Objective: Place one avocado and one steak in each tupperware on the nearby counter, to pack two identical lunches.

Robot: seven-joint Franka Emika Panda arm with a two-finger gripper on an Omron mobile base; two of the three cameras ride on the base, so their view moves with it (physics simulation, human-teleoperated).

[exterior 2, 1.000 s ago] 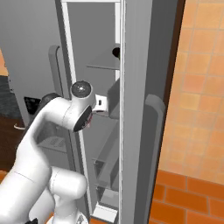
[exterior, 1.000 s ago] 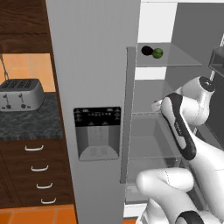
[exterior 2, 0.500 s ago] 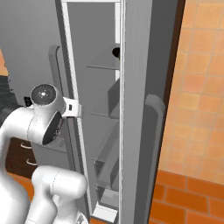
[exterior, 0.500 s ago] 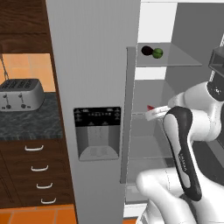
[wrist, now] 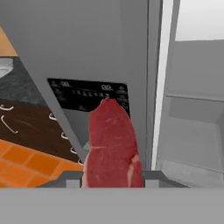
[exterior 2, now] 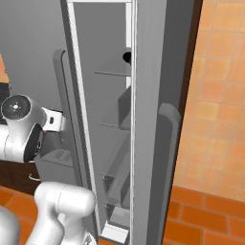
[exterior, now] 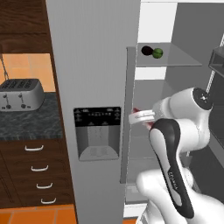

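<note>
Steak (wrist: 111, 144) bottom hidden by gripper body in hand view; toaster (exterior: 19, 94) left side cropped; gripper fingertips hidden.

Bending sharply at the elbow, reaching leftward and level, gripper (wrist: 113, 180) clamping down on a steak (wrist: 112, 146).

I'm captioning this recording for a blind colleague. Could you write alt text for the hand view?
A raw red steak stands upright in the shut pincer, in front of the grey fridge door's dark dispenser panel. To the right, the open fridge interior shows pale shelves; to the left lie dark drawers and orange floor tiles.
</note>
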